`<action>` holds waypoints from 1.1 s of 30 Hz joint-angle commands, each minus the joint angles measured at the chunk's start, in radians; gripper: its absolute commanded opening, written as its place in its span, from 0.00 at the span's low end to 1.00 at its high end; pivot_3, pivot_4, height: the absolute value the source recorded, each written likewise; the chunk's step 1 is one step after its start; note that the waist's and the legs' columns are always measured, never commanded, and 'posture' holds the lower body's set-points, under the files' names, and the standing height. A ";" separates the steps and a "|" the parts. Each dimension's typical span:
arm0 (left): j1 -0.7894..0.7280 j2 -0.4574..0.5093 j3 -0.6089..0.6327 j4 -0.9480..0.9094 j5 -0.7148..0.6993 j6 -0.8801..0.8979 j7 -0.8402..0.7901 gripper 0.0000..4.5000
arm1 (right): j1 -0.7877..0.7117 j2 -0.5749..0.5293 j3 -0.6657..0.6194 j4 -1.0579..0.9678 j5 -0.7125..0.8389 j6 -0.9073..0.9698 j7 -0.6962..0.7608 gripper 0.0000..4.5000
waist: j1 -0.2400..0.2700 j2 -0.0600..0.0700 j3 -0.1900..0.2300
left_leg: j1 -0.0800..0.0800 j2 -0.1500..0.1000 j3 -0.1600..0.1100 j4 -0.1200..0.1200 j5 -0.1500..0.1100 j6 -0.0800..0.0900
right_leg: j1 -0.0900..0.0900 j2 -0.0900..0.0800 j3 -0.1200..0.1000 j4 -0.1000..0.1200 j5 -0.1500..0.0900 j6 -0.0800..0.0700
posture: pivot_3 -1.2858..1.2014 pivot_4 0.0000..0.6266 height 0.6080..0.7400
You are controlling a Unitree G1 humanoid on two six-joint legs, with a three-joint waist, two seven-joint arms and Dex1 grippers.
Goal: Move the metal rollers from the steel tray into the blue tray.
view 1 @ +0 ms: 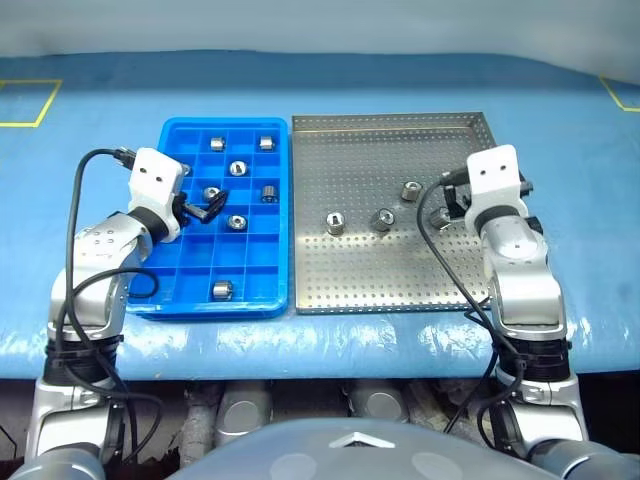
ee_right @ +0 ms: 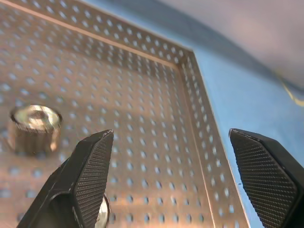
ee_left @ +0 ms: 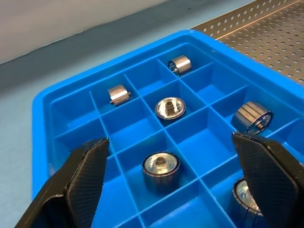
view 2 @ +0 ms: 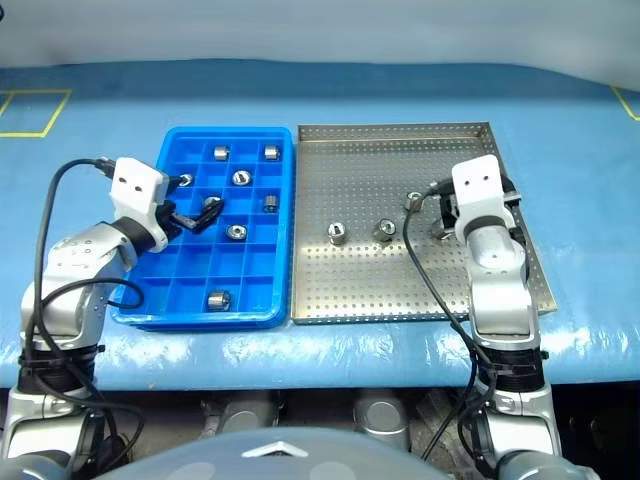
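Observation:
The blue tray (view 1: 226,122) lies on the left of the table with several metal rollers (view 1: 238,168) in its compartments. My left gripper (view 1: 205,208) hovers open over its middle; in the left wrist view the gripper (ee_left: 168,142) has its fingers either side of a seated roller (ee_left: 161,168), holding nothing. The steel tray (view 1: 400,270) lies to the right with three rollers (view 1: 336,222) in plain sight. My right gripper (view 1: 445,205) stands open and empty over its right part. One roller (ee_right: 35,126) sits beside its fingers (ee_right: 90,175) and another peeks out under one finger.
Both trays rest side by side on a blue table (view 1: 400,90). Yellow tape marks (view 1: 25,100) sit at the far corners. Black cables (view 1: 440,260) loop from each wrist back along the arms. The table's front edge runs beneath my arms.

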 commanded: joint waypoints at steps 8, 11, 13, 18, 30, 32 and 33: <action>-0.026 0.014 0.004 0.000 0.007 -0.021 -0.007 1.00 | 0.008 0.083 -0.051 0.027 0.051 -0.043 -0.033 0.91 | -0.001 0.001 0.001 | 0.000 -0.001 0.000 0.002 0.000 0.000 | 0.001 0.000 0.001 0.000 0.000 0.002 | 0.50 0.24 1.00; -0.019 0.014 0.006 -0.005 0.007 -0.018 -0.005 1.00 | 0.015 0.089 -0.052 0.040 0.056 -0.044 -0.029 0.91 | 0.000 0.001 0.001 | 0.000 -0.001 0.000 0.002 0.000 0.000 | 0.001 0.000 0.001 0.000 0.000 0.002 | 0.50 0.24 1.00; -0.016 0.015 0.007 -0.008 0.007 -0.016 -0.003 1.00 | 0.018 0.096 -0.051 0.042 0.064 -0.044 -0.024 0.91 | 0.000 0.001 0.001 | 0.000 -0.001 0.000 0.001 0.000 0.000 | 0.001 0.000 0.001 0.000 0.000 0.001 | 0.50 0.24 1.00; -0.013 0.016 0.006 -0.012 0.008 -0.010 0.000 1.00 | 0.015 0.124 -0.060 0.045 0.093 -0.050 -0.024 0.91 | 0.001 0.001 0.001 | 0.000 -0.001 0.000 0.001 0.000 0.000 | 0.001 0.000 0.001 0.000 0.000 0.001 | 0.50 0.24 1.00; -0.014 0.015 0.001 -0.014 0.015 -0.001 0.006 1.00 | 0.002 0.159 -0.083 0.148 0.176 -0.099 -0.007 0.73 | 0.002 0.001 0.001 | 0.000 -0.001 0.000 0.001 0.000 0.000 | 0.001 0.000 0.001 0.000 0.000 0.001 | 0.51 0.24 1.00; -0.013 0.015 0.001 -0.015 0.015 0.000 0.006 1.00 | 0.001 0.155 -0.082 0.159 0.180 -0.111 -0.007 0.59 | 0.003 0.001 0.001 | 0.000 -0.001 0.000 0.001 0.000 0.000 | 0.001 0.000 0.001 0.000 0.000 0.001 | 0.51 0.24 1.00; -0.013 0.015 0.001 -0.016 0.015 0.001 0.007 1.00 | 0.000 0.153 -0.082 0.163 0.181 -0.116 -0.009 0.52 | 0.003 0.001 0.001 | 0.000 -0.001 0.000 0.001 0.000 0.000 | 0.001 0.000 0.001 0.000 0.000 0.001 | 0.51 0.24 1.00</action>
